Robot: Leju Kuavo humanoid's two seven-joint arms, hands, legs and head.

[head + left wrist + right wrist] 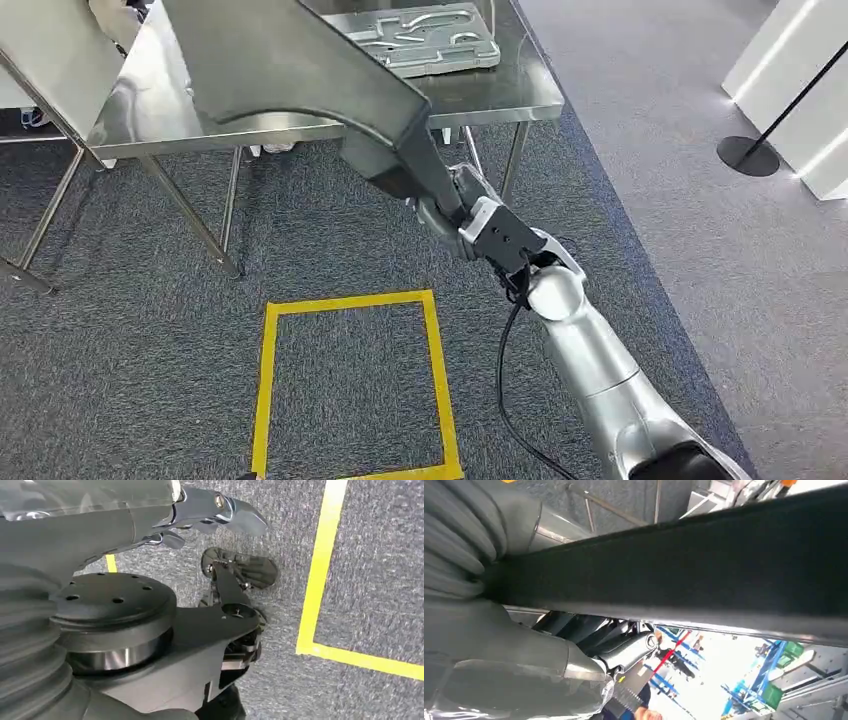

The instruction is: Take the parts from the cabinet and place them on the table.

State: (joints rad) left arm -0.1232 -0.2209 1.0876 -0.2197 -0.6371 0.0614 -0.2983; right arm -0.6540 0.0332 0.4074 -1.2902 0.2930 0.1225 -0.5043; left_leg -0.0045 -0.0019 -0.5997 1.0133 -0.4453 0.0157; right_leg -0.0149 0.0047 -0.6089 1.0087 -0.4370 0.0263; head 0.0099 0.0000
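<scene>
Right hand: the right hand (pixel 452 205) is clamped on the near, lower end of the metal part (pixel 290 70), fingers wrapped round its edge; in the right wrist view the part (pixel 704 565) runs as a dark bar straight across the hand (pixel 589 645)
Left hand: hanging low over the carpet (pixel 380 555), left hand (pixel 210 515) with its fingers curled in and nothing in them
Part position: carried in the air, its far end already over the steel table (pixel 500 95), its near end out over the floor
Long axis: from the hand away and up-left toward the table, far end higher
Doing it well: I'd say level it first; lower it flat onto bare tabletop, beside the moulded tray (pixel 425 40), not on it; let go only once it rests
Floor: yellow tape square (pixel 350 385) just below the arm
</scene>
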